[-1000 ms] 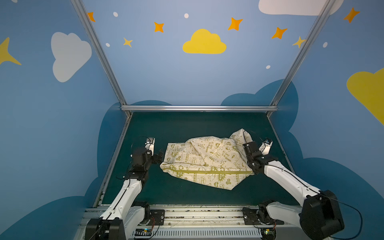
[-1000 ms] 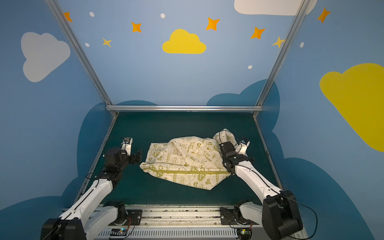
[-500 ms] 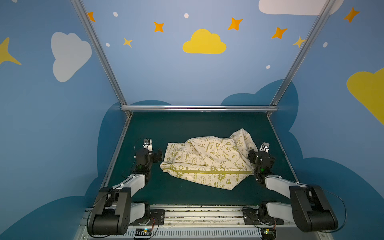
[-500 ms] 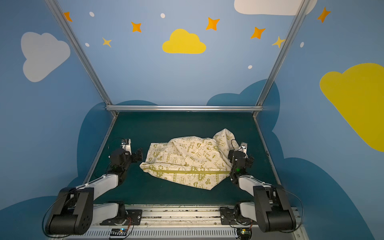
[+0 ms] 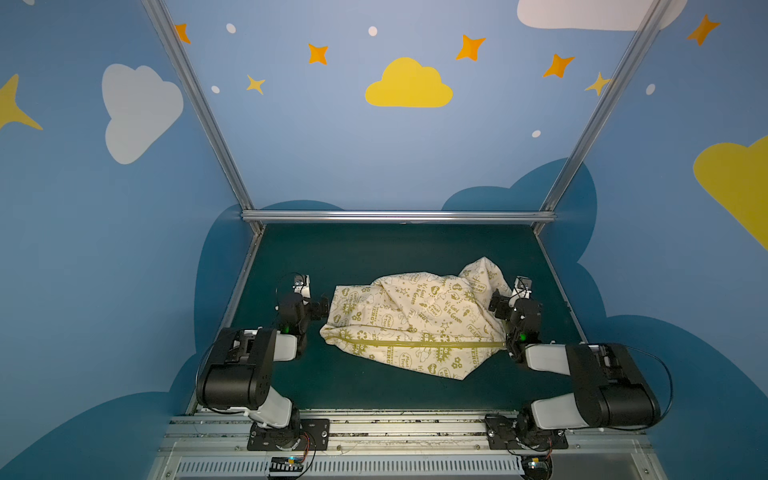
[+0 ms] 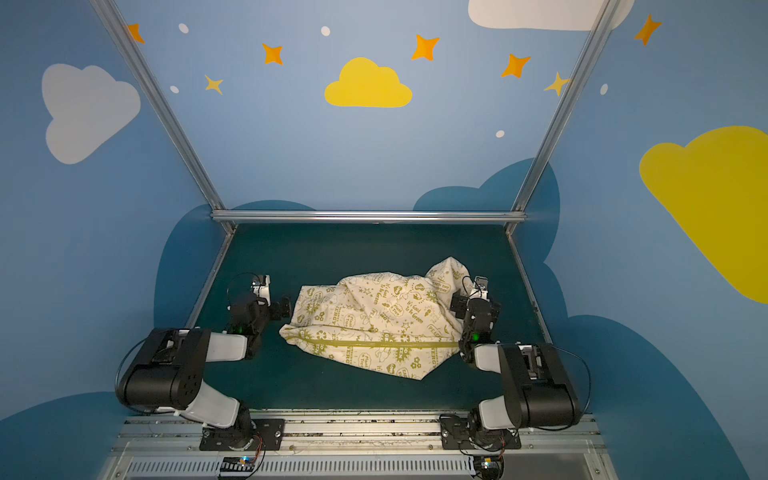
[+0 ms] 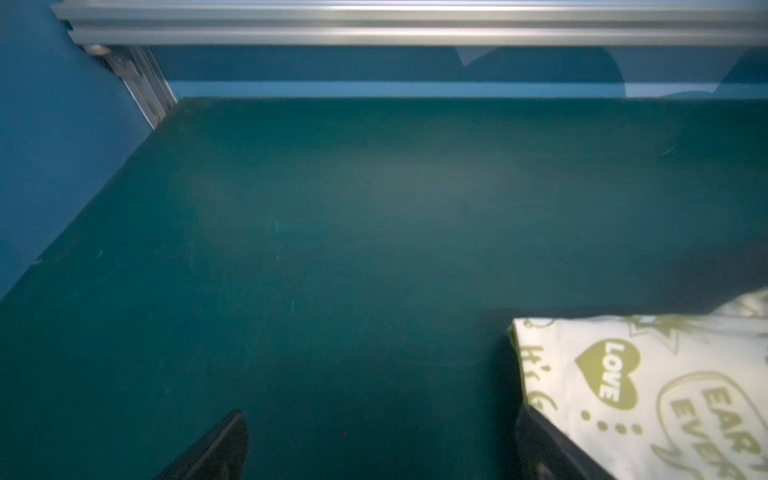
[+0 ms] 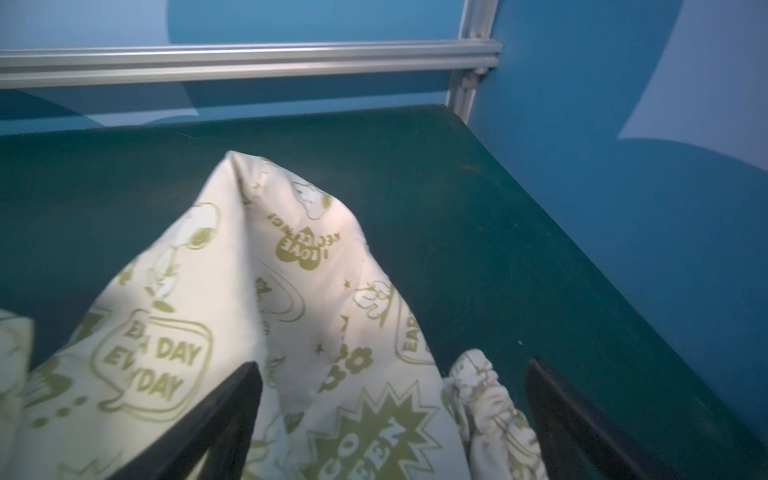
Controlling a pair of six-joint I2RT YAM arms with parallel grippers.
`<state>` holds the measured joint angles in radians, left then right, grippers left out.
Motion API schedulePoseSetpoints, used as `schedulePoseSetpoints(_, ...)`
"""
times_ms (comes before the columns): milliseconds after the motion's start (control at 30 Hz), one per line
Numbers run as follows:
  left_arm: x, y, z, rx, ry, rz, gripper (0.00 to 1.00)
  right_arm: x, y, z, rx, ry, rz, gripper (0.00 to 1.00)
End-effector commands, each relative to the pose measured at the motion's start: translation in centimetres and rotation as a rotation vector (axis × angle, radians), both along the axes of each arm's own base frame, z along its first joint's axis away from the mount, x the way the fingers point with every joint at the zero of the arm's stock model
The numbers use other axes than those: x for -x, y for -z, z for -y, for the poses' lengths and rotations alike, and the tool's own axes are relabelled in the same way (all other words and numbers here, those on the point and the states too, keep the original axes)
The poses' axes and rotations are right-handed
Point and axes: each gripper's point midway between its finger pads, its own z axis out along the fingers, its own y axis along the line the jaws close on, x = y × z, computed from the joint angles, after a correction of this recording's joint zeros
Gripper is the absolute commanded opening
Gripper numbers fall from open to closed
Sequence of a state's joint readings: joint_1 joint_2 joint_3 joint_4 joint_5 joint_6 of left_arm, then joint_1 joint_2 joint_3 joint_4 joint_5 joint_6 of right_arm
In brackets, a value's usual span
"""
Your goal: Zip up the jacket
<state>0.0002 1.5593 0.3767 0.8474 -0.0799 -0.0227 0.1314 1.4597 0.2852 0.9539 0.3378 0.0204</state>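
A small cream fabric jacket (image 5: 415, 320) (image 6: 374, 324) printed with olive-green doodles and words lay crumpled on the dark green felt table (image 5: 374, 257) (image 6: 332, 257). It sat from the table's middle toward 3 o'clock, with a peak of cloth raised at about 2 o'clock. Its olive-green zipper (image 5: 419, 343) (image 6: 382, 344) ran as one unbroken line from 9 to 3 o'clock across the half of the jacket nearer 6 o'clock.

The black left gripper (image 5: 322, 305) (image 6: 282, 307) sat at the jacket's 9 o'clock edge with its jaws spread wide. In the left wrist view the left gripper (image 7: 380, 415) had bare table between its fingers, and the jacket's corner (image 7: 644, 386) overlapped one finger. Whether cloth and finger touched could not be told.

The black right gripper (image 5: 496, 305) (image 6: 457, 307) stood at the jacket's 3 o'clock edge, its jaws wide apart too. In the right wrist view the right gripper (image 8: 392, 365) straddled loose printed cloth (image 8: 291, 291). A gathered cuff (image 8: 486, 395) lay just inside one finger, and neither finger pinched the cloth.
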Motion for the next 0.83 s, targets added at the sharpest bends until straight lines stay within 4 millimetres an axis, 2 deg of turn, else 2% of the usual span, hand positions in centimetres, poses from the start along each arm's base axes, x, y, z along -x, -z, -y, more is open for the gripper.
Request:
schedulePoseSetpoints(0, -0.5, -0.9, 0.1, 0.0, 0.014, 0.027, 0.99, -0.9, -0.3, -1.6, 0.06, -0.07, 0.075, 0.99)
schedulePoseSetpoints(133, -0.5, -0.9, 0.0, 0.0, 0.012, 0.01, 0.99, -1.9, 0.8, -1.0, 0.008, -0.057, -0.063, 0.99)
schedulePoseSetpoints(200, -0.4, -0.8, 0.1, -0.005, 0.016, -0.004, 0.99, -2.2, 0.7, -0.3, -0.029, -0.058, -0.022, 0.99)
schedulePoseSetpoints(267, -0.4, -0.9, 0.1, -0.008, 0.017, 0.005, 0.99, -2.0, 1.0, -0.2, -0.037, -0.052, -0.073, 0.99)
schedulePoseSetpoints(367, -0.4, -0.9, 0.2, -0.009, 0.02, 0.004, 0.99, -2.2, 0.7, -0.3, -0.032, -0.058, -0.031, 0.99)
schedulePoseSetpoints(733, -0.4, -0.9, 0.3, -0.013, 0.022, 0.005, 0.99, -2.1, 0.9, -0.3, -0.037, -0.065, -0.055, 0.99)
schedulePoseSetpoints(800, -0.2, -1.0, 0.9, -0.02, 0.055, 0.016, 0.99, -2.1, 0.9, -0.3, -0.04, -0.064, -0.065, 0.99)
